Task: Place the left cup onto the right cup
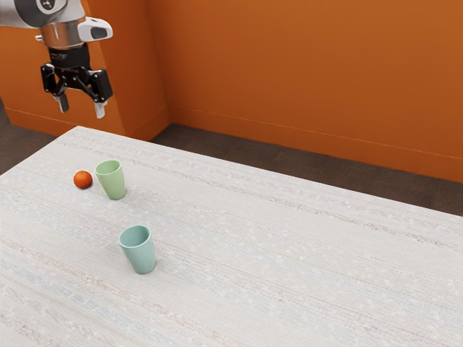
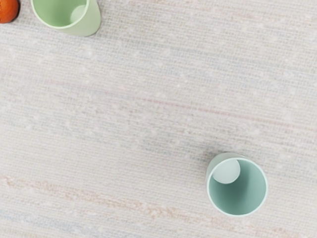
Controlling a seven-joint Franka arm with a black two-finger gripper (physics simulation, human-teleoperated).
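Nearest the camera in the exterior view, the teal cup stands upright on the pale, streaked table, mouth up, well toward the exterior view's left. From the wrist view the teal cup is seen from above, hollow and with nothing inside, with bare table all around it.

Farther back and slightly more to the exterior view's left, the green cup also stands upright, well apart from the teal one. In the wrist view the green cup likewise shows an open mouth. Just beside it, on the exterior view's left, lies a small orange ball; a narrow gap separates the two, and the wrist view shows the ball close to the cup in the same way.

Farther still, above the table's far left corner, the gripper hangs high in the air at the end of the arm, pointing down. Its fingers are spread apart and pinch nothing; it is well clear of both cups.

Behind the table, a strip of dark floor runs to the orange wall.
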